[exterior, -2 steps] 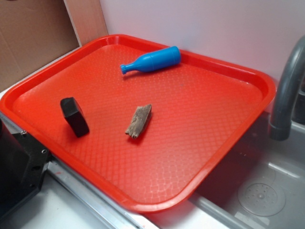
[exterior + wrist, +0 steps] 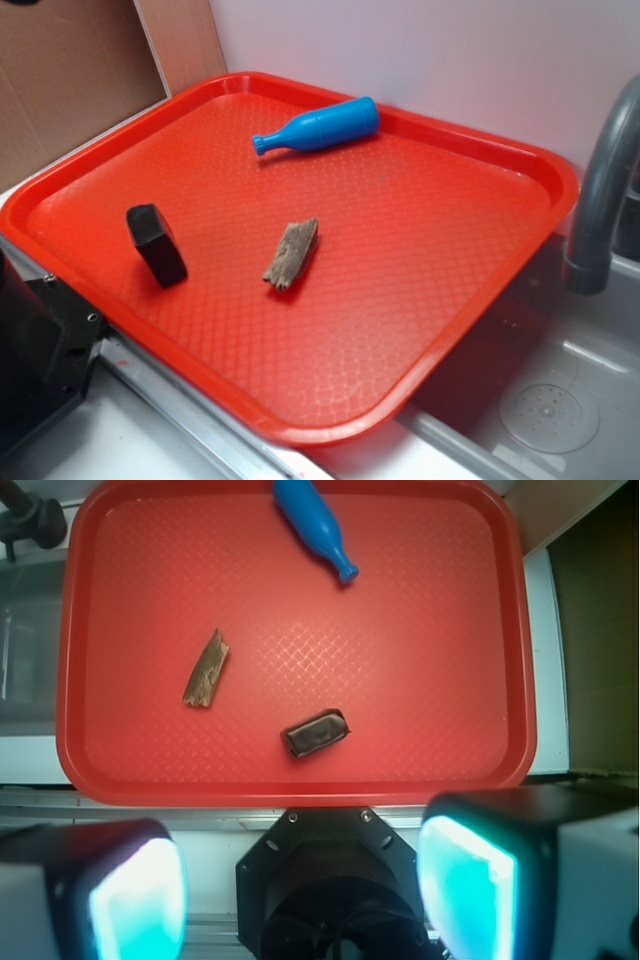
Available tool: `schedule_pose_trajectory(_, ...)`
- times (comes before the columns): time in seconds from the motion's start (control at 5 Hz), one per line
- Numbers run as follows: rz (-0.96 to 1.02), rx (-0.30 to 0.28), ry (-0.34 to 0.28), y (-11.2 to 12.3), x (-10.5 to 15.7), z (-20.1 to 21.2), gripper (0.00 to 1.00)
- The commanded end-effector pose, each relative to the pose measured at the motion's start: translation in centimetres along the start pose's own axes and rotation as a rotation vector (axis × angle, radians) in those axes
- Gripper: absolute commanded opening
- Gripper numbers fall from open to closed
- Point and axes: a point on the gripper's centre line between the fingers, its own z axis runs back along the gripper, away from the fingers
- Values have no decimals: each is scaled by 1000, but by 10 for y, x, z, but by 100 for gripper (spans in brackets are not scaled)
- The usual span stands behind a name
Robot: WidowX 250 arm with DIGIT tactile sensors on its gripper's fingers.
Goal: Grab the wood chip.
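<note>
The wood chip (image 2: 291, 254) (image 2: 206, 668) lies flat on the red tray (image 2: 470, 300) (image 2: 430, 680), near its middle. A black block (image 2: 156, 243) (image 2: 316, 733) stands near the chip; a blue bottle (image 2: 318, 126) (image 2: 312, 525) lies well apart from the chip, by the tray's rim. The claw (image 2: 300, 885) hangs wide, empty, beyond the tray's edge, nearer the block than the chip.

No text, label, brand, number or sign can be read in either view. Nothing is printed on the red tray (image 2: 520, 240), whose floor carries only a moulded diamond texture. The blue bottle (image 2: 320, 127), the black block (image 2: 156, 243) and the wood chip (image 2: 291, 253) are all seen to be unmarked.
</note>
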Motion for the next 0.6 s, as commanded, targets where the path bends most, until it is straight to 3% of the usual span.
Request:
schedule_pose_trajectory(0.0,427,-172,-41,-15,18,-26,100)
schedule_pose_trajectory(0.4,496,-208,-59,-41,40,-66,100)
